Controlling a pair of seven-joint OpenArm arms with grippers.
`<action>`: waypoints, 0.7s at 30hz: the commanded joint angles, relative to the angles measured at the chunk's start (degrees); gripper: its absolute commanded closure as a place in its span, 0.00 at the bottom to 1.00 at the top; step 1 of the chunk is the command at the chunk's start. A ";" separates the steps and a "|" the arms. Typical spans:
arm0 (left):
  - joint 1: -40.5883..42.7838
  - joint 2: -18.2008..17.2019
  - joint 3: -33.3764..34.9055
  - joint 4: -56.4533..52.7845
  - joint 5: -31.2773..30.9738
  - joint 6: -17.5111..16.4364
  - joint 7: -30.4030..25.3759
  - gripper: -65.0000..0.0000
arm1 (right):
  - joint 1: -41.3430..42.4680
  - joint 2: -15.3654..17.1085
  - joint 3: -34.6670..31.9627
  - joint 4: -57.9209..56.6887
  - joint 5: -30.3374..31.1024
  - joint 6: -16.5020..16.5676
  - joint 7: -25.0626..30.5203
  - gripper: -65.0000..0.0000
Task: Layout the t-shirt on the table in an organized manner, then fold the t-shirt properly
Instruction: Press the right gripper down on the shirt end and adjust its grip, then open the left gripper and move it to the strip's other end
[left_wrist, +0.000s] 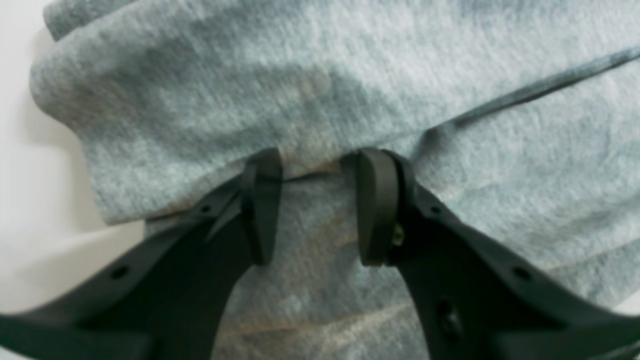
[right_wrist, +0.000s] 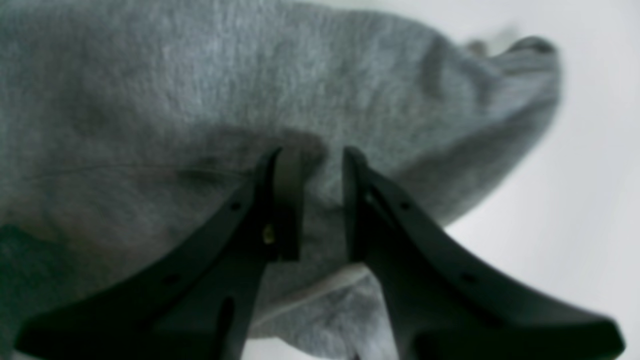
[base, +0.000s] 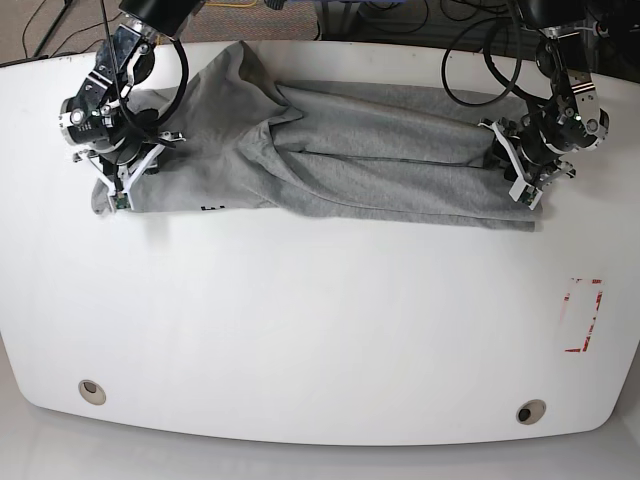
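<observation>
- The t-shirt (base: 340, 160) lies stretched along the far half of the table (base: 300, 330), creased lengthwise, each end under one part-open gripper.
- The left gripper (left_wrist: 315, 170) has a fold at its fingertips, not yet nipped; the right gripper (right_wrist: 310, 165) is over the cloth, not clamping it.
- Risk: pulling apart could slip a shallow left hold, or drag the creases rather than flatten them.
- The far table edge is close; the near side lies bare down to the grommet holes (base: 92, 391).
</observation>
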 joint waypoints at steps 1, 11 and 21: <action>0.86 -0.03 0.03 -0.54 3.29 0.38 4.54 0.63 | 0.16 0.70 0.10 -3.42 0.52 -0.07 3.59 0.81; 0.95 0.14 0.03 3.59 3.02 0.38 4.71 0.63 | -0.10 3.43 0.10 -12.39 0.52 -0.07 8.69 0.81; 0.77 -0.21 -1.55 10.71 -6.65 0.38 9.64 0.63 | -0.10 3.52 0.10 -12.56 0.43 -0.07 8.69 0.81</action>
